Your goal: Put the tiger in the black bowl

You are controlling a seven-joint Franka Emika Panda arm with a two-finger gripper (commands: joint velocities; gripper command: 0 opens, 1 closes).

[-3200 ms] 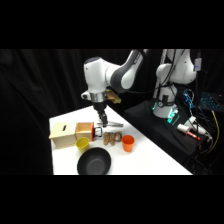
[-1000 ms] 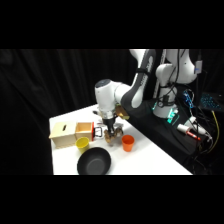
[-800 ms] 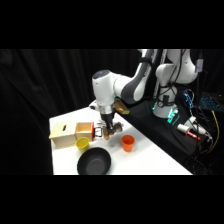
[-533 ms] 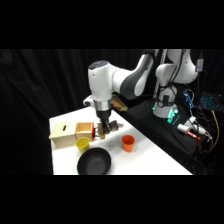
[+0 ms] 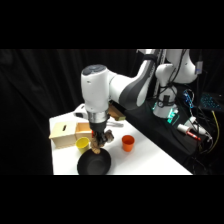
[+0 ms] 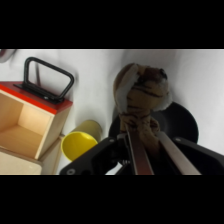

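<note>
Your gripper (image 6: 148,150) is pinching the tiger (image 6: 141,100) over the white table (image 5: 150,157), partly hiding the black bowl (image 6: 182,120).

No readable text, labels, brands, numbers or signs in either view. Wooden box (image 6: 30,122), yellow cup (image 6: 80,144), orange cup (image 5: 128,143), black bowl (image 5: 94,163) and tiger (image 6: 141,102) carry no legible marking.

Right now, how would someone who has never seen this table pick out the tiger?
Follow the white arm down to its end effector above the black bowl. The tiger is clamped there: a tan, dark-striped figure, unlike the plain yellow cup and orange cup nearby.
</note>
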